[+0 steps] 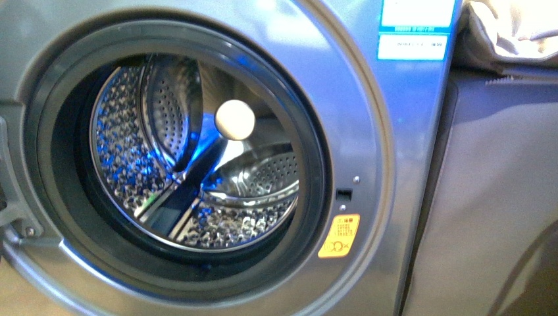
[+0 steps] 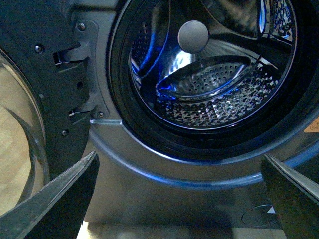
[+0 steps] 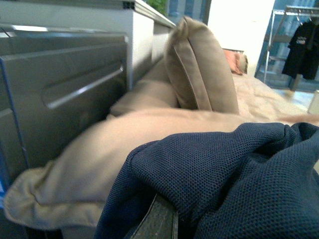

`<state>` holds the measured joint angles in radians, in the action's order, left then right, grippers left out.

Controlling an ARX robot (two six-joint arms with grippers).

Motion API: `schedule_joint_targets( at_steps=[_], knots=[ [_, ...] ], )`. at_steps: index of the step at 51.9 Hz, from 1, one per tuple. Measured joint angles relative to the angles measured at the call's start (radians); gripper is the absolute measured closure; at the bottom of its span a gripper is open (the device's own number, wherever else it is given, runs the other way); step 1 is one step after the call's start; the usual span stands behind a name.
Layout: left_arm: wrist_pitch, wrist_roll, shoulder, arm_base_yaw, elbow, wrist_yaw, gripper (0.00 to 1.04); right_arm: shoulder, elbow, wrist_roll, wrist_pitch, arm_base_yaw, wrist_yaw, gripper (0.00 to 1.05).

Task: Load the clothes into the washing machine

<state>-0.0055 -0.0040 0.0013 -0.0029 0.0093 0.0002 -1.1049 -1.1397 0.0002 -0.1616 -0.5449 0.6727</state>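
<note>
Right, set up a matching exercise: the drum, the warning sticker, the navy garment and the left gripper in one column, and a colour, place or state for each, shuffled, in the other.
Column one
1. drum
2. warning sticker
3. navy garment
4. left gripper

Column two
A. yellow, on the front of the washing machine
B. open, pointed at the drum opening
C. held in the right gripper
D. perforated steel, no clothes seen inside

Pairs: 1-D, 2-A, 3-C, 4-B
</note>
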Motion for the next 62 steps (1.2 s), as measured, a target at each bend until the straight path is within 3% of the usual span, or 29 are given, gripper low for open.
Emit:
schedule_joint_targets(
  at_steps=[13,19,29,41,51,62],
  knots=[
    [0.000,0.000,0.000,0.000,0.000,0.000,0.07,-0.040,-0.260,0.000,0.106,0.344,-0.204,1.01],
    [0.000,0.000,0.000,0.000,0.000,0.000,0.07,-0.089,-0.349,-0.076,0.184,0.609,-0.343,1.01],
    [0.000,0.000,0.000,0.000,0.000,0.000,0.07,-0.178,-0.396,-0.152,0.196,0.830,-0.452,1.01],
    [0.000,0.000,0.000,0.000,0.000,0.000,0.07,-0.303,-0.450,-0.177,0.197,0.958,-0.504,1.01],
    [0.000,0.000,0.000,0.000,0.000,0.000,0.07,-0.366,-0.470,-0.159,0.194,1.006,-0.502,1.01],
    [0.000,0.000,0.000,0.000,0.000,0.000,0.07,-0.370,-0.455,-0.019,0.174,1.020,-0.328,1.01]
  ],
)
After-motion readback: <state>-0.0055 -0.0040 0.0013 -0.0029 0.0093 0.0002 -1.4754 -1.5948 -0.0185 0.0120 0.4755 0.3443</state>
